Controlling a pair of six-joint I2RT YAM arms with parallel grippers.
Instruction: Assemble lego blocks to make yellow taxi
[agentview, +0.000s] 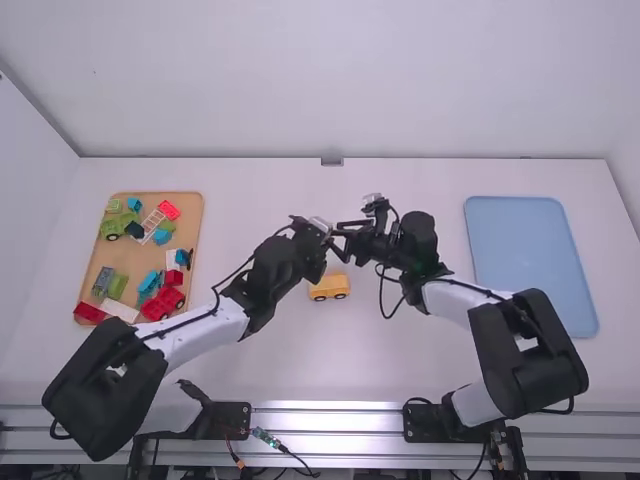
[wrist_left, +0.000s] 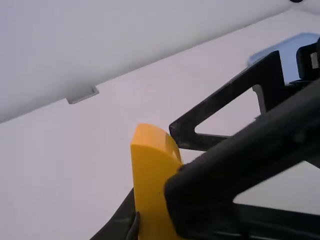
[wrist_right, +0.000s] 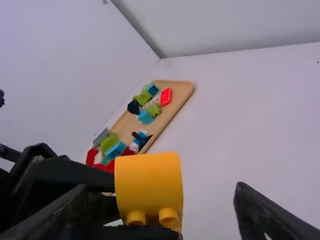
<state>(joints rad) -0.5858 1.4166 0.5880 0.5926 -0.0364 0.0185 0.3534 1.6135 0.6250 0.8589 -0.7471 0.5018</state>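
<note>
High view looks down, distant — wrist views across, close — sharing the table (agentview: 350, 360).

The curved yellow plastic block (wrist_right: 148, 180) presented a smooth, softly glossy surface. The tan rectangular tray (wrist_right: 179, 91) looked like smooth, matt wood. The white tabletop (agentview: 235, 205) was smooth and matt.

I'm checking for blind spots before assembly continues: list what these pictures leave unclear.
- Yellow block, left wrist view: lower end cut off by the bottom edge; one side partly hidden by the right hand.
- Whether those two touch, same view: overlap hides it.
- Yellow car, high view: far side hidden by its own body; studs too small.
</note>
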